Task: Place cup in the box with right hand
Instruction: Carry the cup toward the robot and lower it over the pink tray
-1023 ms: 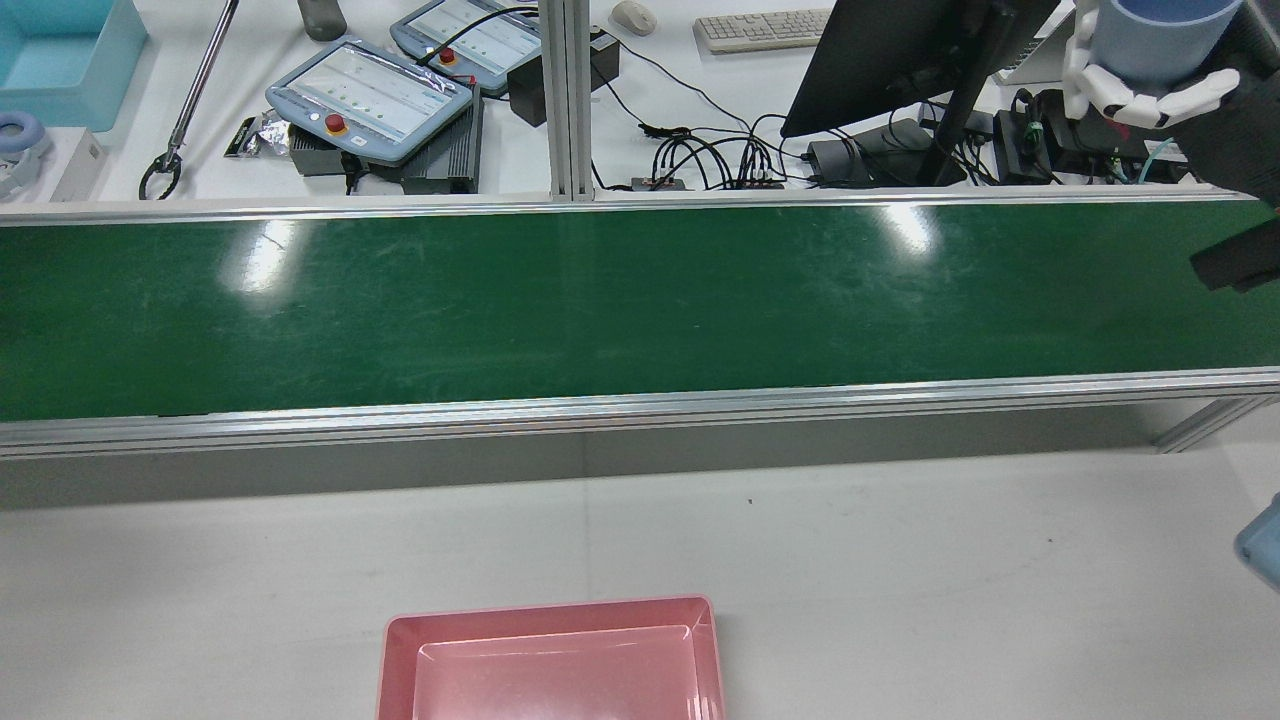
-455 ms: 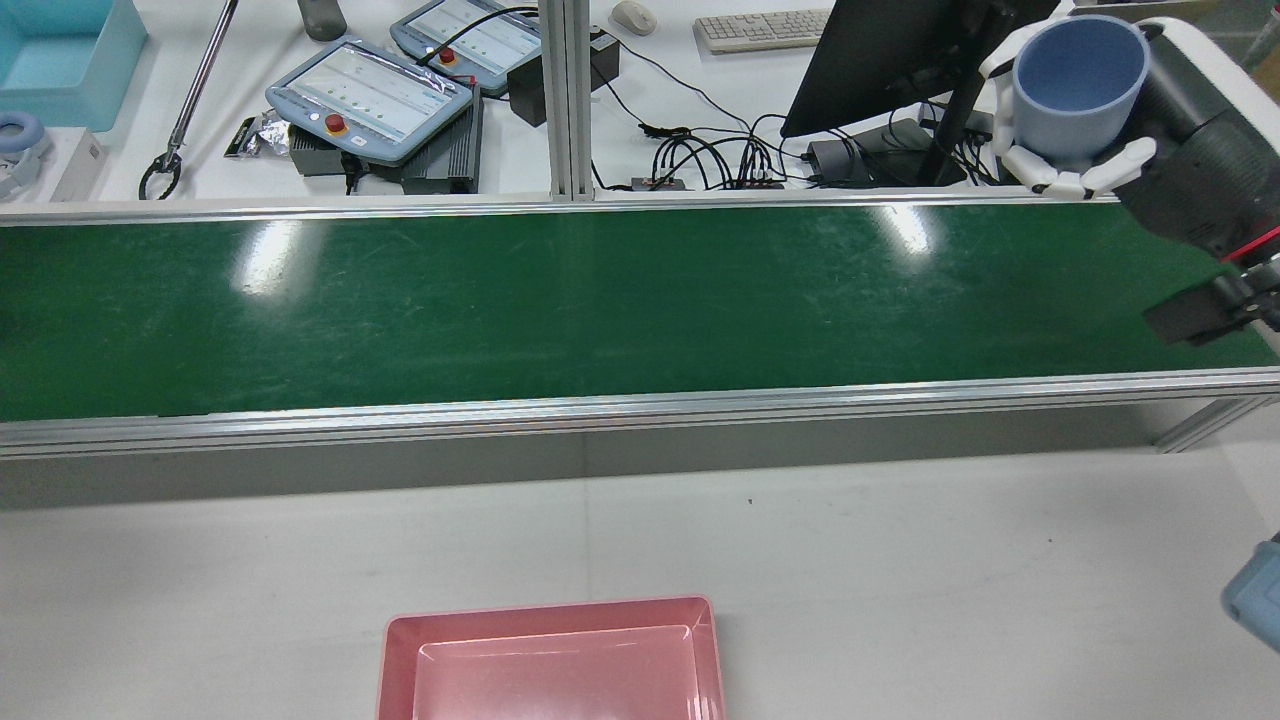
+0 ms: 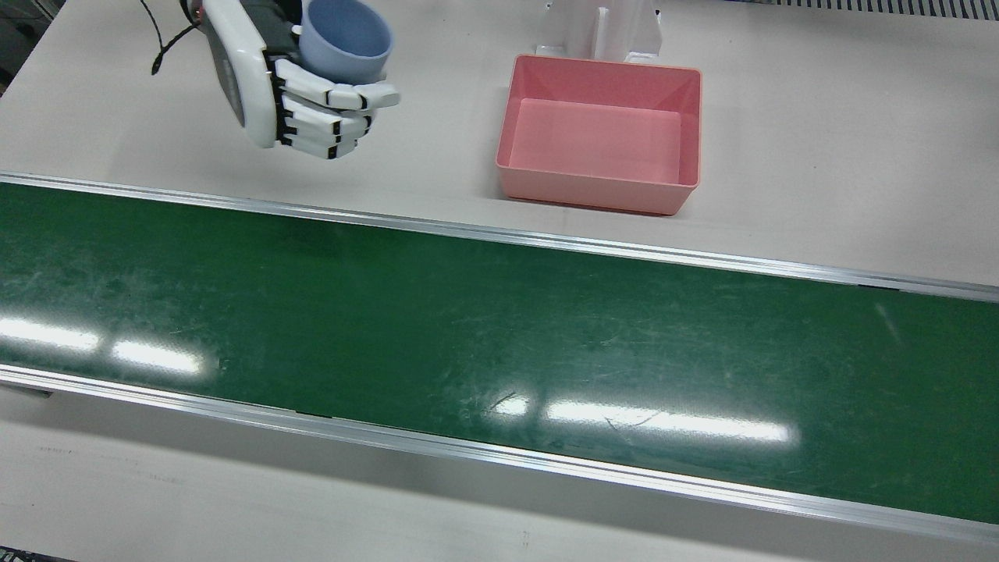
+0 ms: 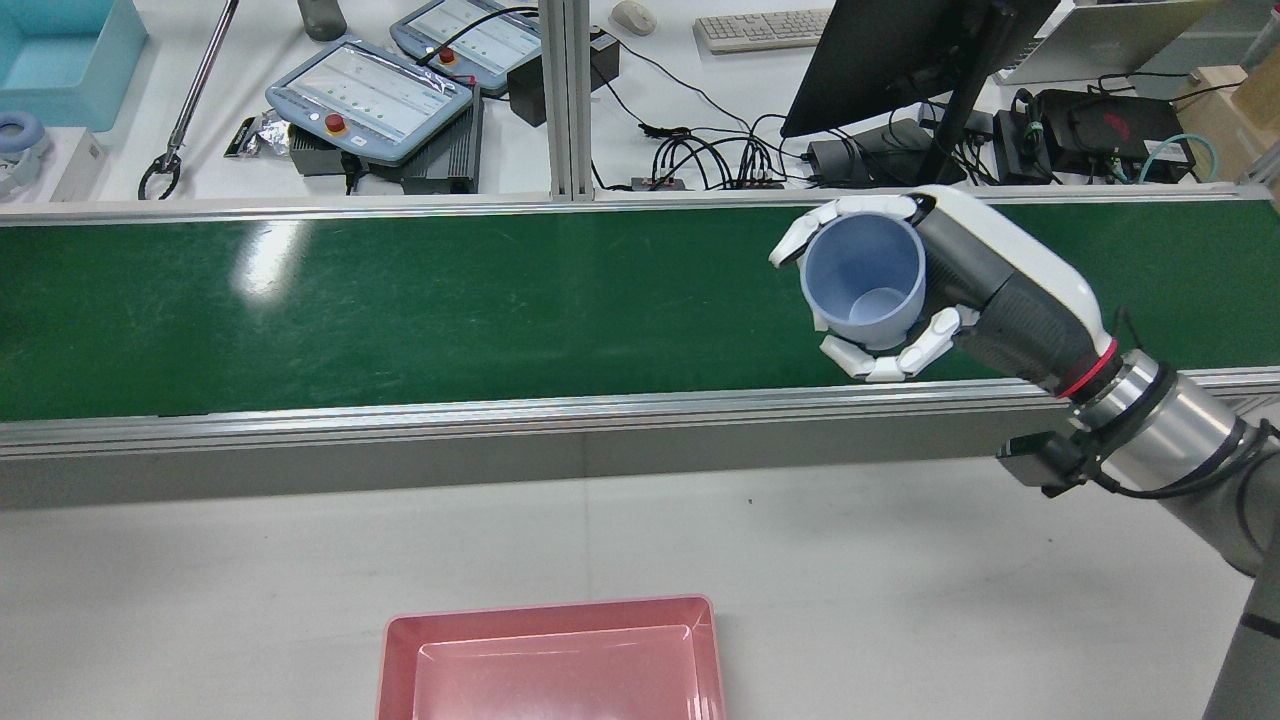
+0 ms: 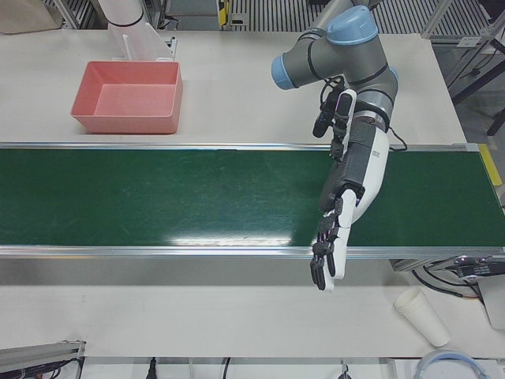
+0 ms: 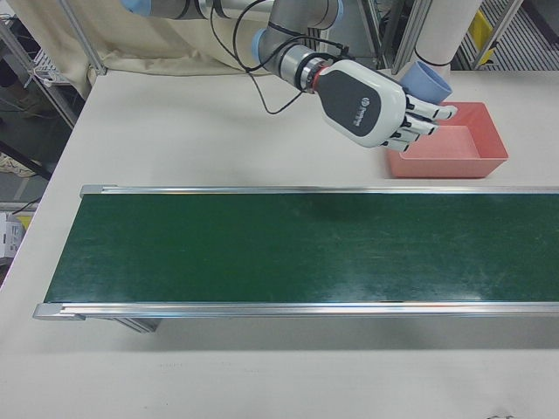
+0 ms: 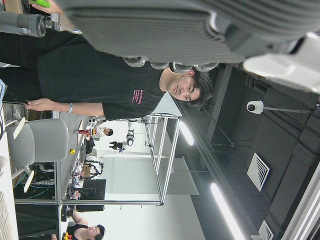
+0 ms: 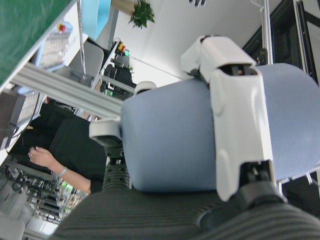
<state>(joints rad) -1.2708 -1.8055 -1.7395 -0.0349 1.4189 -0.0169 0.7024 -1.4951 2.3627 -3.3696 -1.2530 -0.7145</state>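
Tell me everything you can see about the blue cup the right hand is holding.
The cup is a plain pale blue tumbler, smooth and matte like plastic, with no handle visible and nothing inside. The right hand holds it in the air, white fingers wrapped around its side. It is tilted, its open mouth showing to the cameras. In the front view it hangs above the white table, beside the pink box, not over it.

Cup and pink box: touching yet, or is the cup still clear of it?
Apart. In the front view the cup sits in the right hand, with bare table between it and the pink box.
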